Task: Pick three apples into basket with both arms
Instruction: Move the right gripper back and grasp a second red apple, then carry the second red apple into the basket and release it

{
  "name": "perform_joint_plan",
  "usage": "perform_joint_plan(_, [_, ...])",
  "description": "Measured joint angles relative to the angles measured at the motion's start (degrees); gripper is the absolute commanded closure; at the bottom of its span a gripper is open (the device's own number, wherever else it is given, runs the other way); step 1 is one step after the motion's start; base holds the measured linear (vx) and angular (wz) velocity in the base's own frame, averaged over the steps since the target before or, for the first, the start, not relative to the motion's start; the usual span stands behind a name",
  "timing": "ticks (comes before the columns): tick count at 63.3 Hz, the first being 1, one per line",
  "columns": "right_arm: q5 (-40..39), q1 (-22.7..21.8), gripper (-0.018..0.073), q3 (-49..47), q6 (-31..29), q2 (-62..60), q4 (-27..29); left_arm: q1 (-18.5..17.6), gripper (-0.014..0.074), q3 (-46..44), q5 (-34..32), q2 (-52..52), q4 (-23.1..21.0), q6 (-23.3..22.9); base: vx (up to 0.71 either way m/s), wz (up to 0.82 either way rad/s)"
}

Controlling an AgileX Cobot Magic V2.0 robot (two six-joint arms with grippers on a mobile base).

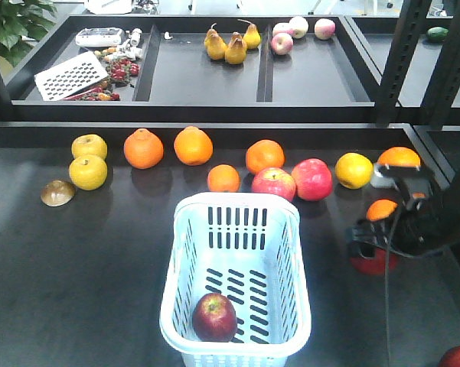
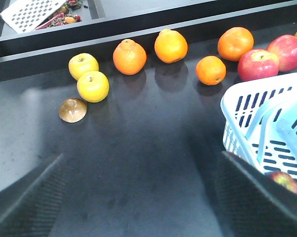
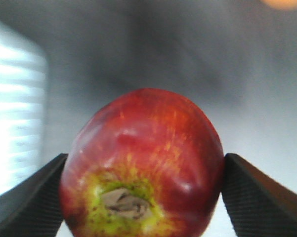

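While one apple (image 1: 214, 316) already sits in the basket (image 1: 185, 229), our right gripper (image 3: 143, 197) has a second apple (image 3: 143, 163) pinched between its jaws, so that's two of three. Our left gripper (image 2: 138, 197) hangs wide and empty beside the basket.

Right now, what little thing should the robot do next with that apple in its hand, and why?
Probably lift it and carry it left toward the basket. The right hand has its fingers against both sides of a dark red apple, so it looks gripped. The basket holds just one apple, and the left hand is open and holds nothing.
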Motion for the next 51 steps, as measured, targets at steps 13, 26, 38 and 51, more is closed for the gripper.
perform_joint_plan(13, [6.8,10.3,0.0300,0.0,2.1,-12.4,0.7,0.0,0.0004,0.0,0.0,0.0,0.0,0.0,0.00,0.00])
perform_joint_plan(26, [8.0,19.6,0.0300,0.3,5.9,-18.0,0.7,0.0,0.0004,0.0,0.0,0.0,0.0,0.0,0.00,0.00])
perform_joint_plan(38, [3.6,26.3,0.0250,0.4,6.2,-16.2,0.8,0.0,0.0004,0.0,0.0,0.0,0.0,0.0,0.00,0.00])
perform_joint_plan(51, [-1.9,28.4,0.0007,0.4,5.6,-10.5,1.0,0.0,0.0004,0.0,0.0,0.0,0.0,0.0,0.00,0.00])
